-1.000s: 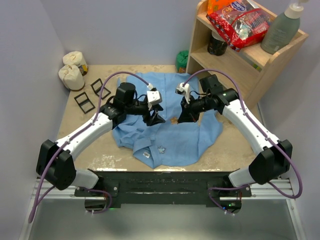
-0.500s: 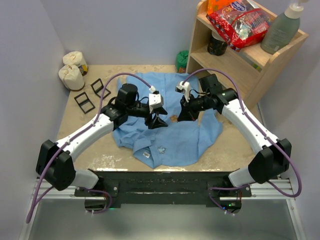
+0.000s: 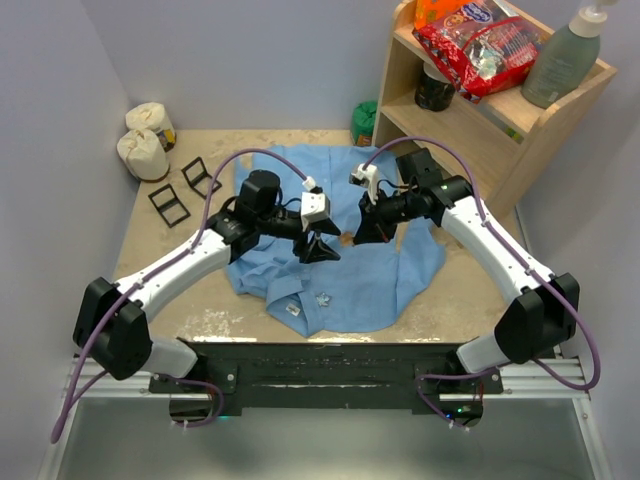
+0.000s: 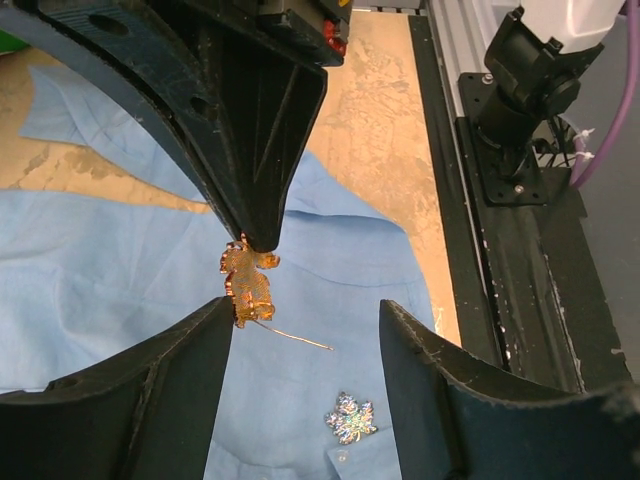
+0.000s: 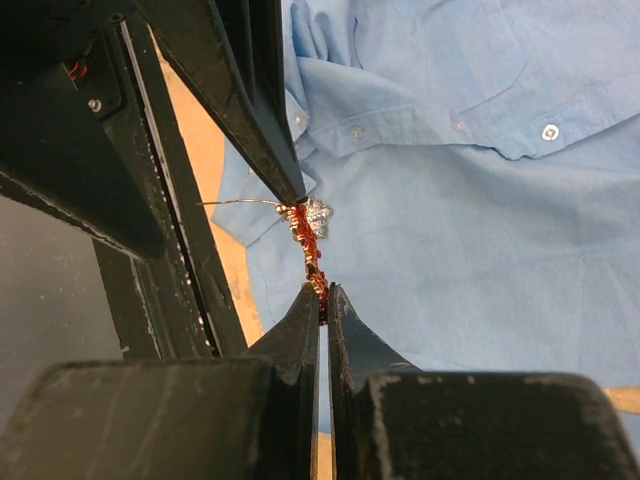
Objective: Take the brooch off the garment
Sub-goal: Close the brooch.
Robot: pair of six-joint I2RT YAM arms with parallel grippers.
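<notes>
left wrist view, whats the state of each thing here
right gripper: shut on the gold brooch
left gripper: open, holding nothing
gold brooch: pinched at its top edge, pin sticking out to the side
silver brooch: lying on the garment, untouched
garment: spread out under both grippers, rumpled

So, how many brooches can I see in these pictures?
2. The gold-orange brooch is pinched in the right claw, over the middle of the shirt. The silver leaf brooch lies on the shirt, nearer the arm bases. More may be hidden under folds.
</notes>
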